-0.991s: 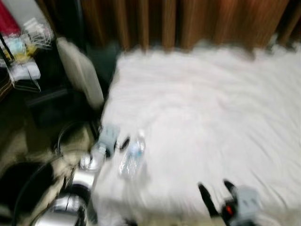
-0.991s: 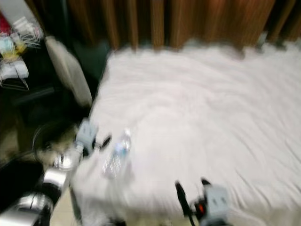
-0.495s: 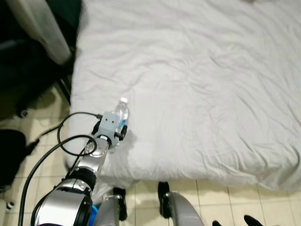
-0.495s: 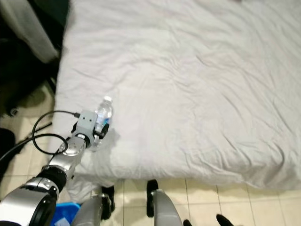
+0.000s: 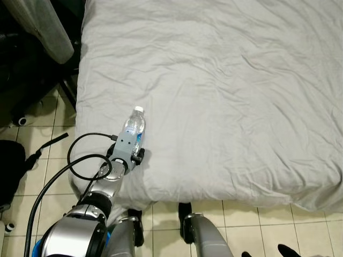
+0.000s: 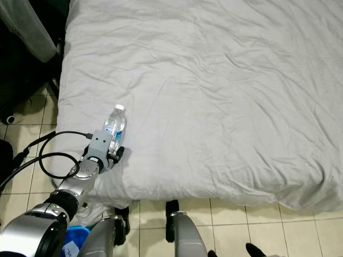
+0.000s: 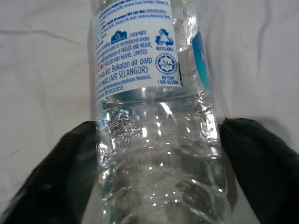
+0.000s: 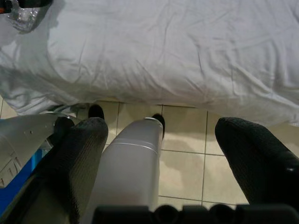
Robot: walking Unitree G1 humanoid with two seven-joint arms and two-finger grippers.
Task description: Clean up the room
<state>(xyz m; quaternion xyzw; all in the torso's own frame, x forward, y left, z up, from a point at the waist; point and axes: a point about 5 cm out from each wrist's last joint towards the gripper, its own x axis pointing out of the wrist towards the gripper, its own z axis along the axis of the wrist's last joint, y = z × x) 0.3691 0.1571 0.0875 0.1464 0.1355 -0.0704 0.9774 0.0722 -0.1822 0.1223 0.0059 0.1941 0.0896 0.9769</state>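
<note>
Head view: the left gripper [image 5: 132,151] reaches onto the white bedsheet [image 5: 225,91] near its corner, and the clear water bottle [image 5: 134,124] lies lengthwise ahead of it, cap pointing away. Left wrist view: both black fingers [image 7: 60,172] flank the bottle's ribbed base, touching or nearly so. Thin, crinkly, slick plastic; grip the ribs. Label reads "FRASER AND NEAVE, LIMITED", "AIR SELANGOR", "RECYCLABLE". Right wrist view: the right gripper [image 8: 168,158] hangs spread wide, holding nothing, above floor tiles [image 8: 184,154].
</note>
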